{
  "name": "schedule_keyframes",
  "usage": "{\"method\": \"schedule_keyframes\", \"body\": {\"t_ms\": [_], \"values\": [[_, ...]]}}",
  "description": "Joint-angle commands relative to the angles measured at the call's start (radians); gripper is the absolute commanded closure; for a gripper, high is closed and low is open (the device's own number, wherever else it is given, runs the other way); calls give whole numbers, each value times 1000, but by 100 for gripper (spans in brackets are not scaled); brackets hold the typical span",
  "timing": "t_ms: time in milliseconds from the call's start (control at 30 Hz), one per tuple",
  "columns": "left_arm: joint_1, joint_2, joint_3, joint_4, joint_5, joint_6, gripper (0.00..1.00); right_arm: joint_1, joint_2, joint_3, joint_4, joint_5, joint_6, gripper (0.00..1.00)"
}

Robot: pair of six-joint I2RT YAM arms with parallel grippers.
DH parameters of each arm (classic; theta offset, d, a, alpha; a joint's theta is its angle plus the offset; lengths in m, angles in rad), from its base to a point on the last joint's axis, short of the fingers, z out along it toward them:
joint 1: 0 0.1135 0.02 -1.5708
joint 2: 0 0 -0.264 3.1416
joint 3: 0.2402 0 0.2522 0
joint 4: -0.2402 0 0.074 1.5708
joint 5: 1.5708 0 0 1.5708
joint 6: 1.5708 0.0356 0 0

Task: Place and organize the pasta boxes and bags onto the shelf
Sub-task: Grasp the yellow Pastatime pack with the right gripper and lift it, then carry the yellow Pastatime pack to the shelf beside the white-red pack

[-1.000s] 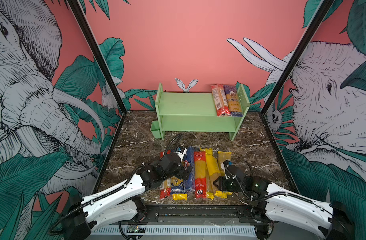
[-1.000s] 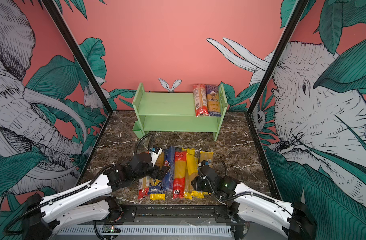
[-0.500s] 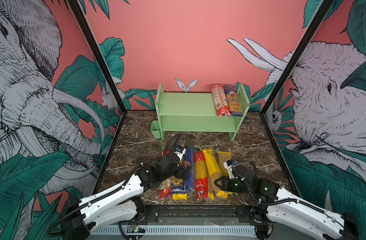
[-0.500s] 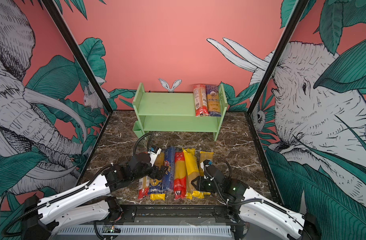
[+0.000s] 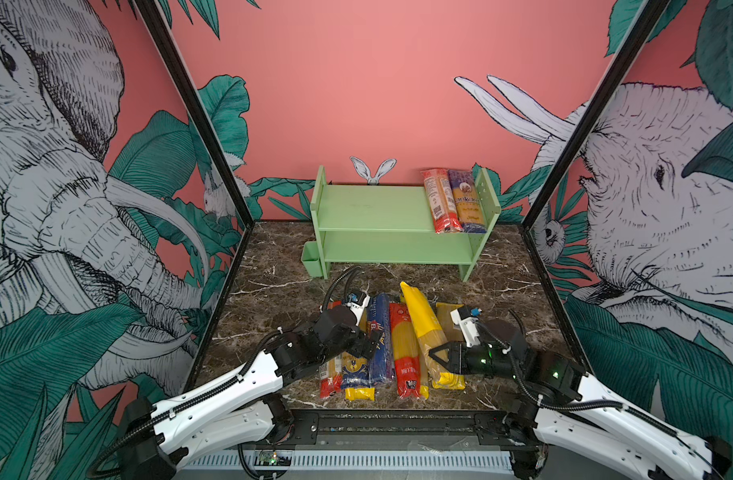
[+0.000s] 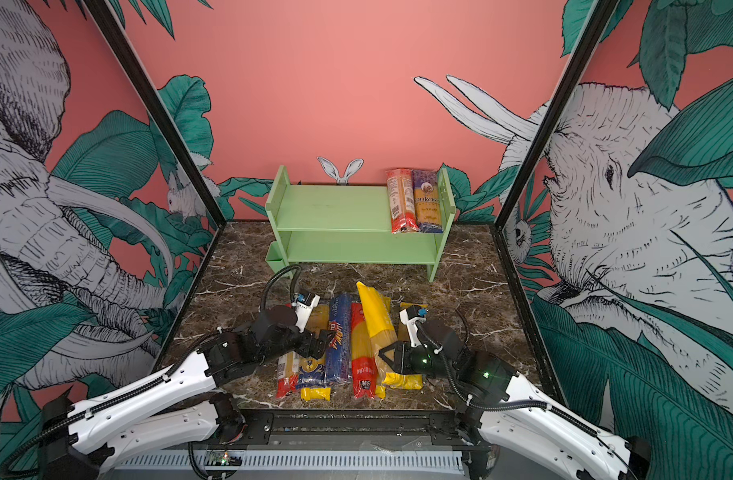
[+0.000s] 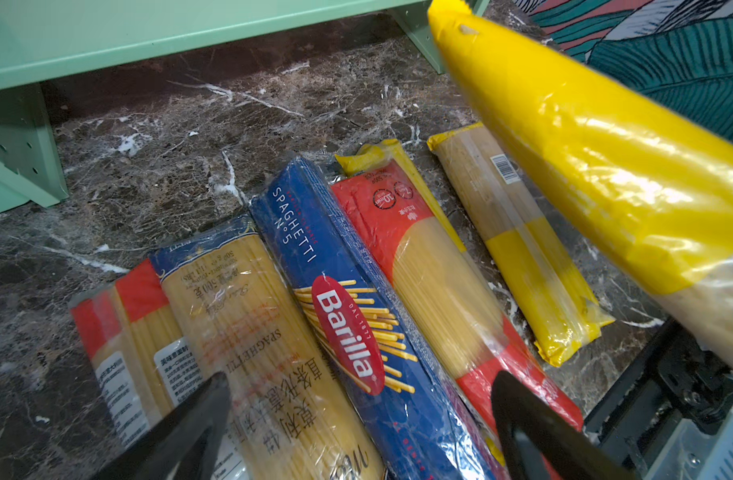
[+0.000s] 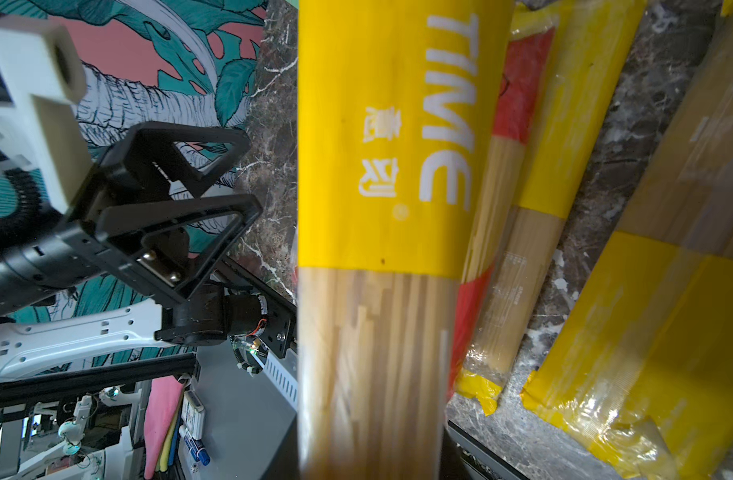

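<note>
Yellow pack (image 5: 418, 322) is up, far end tilted high, over the loose packs (image 5: 403, 353) along the tabletop's (image 5: 273, 299) near edge. Right gripper (image 5: 437, 358) is clamped tight near its near end. Left gripper (image 7: 360, 386) hangs wide open, empty, above the Barilla pack (image 7: 356, 316). Shelf (image 5: 373, 208) stands at the far edge, two packs (image 5: 452, 199) at its right end. Danger: held so off-centre, slick film could pivot or slip, and the swinging tip might clip those two.

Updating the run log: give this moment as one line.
left fingers open above dark blue Barilla spaghetti pack | right fingers shut on raised yellow-ended spaghetti pack | pale green shelf top: red-ended pack, blue-ended pack
</note>
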Motion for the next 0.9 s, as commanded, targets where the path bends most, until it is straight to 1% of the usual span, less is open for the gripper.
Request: {"method": "schedule_keyframes", "body": {"t_ms": [0, 267, 433, 533, 700, 800, 867], "values": [[-3, -30, 9, -33, -25, 10, 2, -2, -6, 130, 103, 12, -87, 100], [-2, -38, 24, -35, -35, 33, 2, -5, 144, 420, 2, 46, -256, 100], [-3, -44, 30, -43, -32, 42, 2, -28, 301, 694, -86, 96, -400, 100], [-2, -60, 24, -50, -44, 48, 2, -82, 399, 827, -105, 96, -466, 100], [-3, -97, 9, -62, -63, 59, 2, -220, 593, 1037, -93, 38, -530, 100], [-3, -110, 8, -75, -73, 68, 2, -260, 732, 1193, -100, 62, -581, 100], [-3, -115, 9, -83, -81, 74, 2, -268, 833, 1305, -119, 112, -620, 100]]}}
